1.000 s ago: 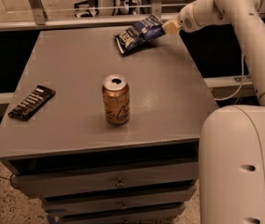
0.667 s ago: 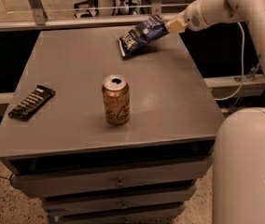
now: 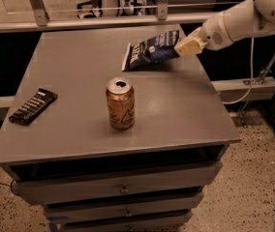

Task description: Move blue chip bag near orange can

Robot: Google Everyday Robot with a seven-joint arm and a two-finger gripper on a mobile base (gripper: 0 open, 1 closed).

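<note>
Blue chip bag [image 3: 149, 50]: it was at the far right part of the tabletop [image 3: 79, 62], well apart from the can, with its right end raised and its left end low, at or just above the surface; I could not tell which.
Bag's long axis: it ran roughly left to right, sloping up toward the claw.
Claw [image 3: 180, 49]: it was at the bag's right end, reaching in from the right edge on the white arm [image 3: 234, 25], and looked clamped on that end of the bag.
Orange can [image 3: 120, 104]: it stood upright near the middle of the tabletop, nearer the front than the bag and a little to its left.
Coming move, as I judged it: the bag had to travel forward and slightly right, led by the claw, stopping short of tipping the can.
Black wrapper [image 3: 32, 105]: it lay flat at the left edge, away from that path.
</note>
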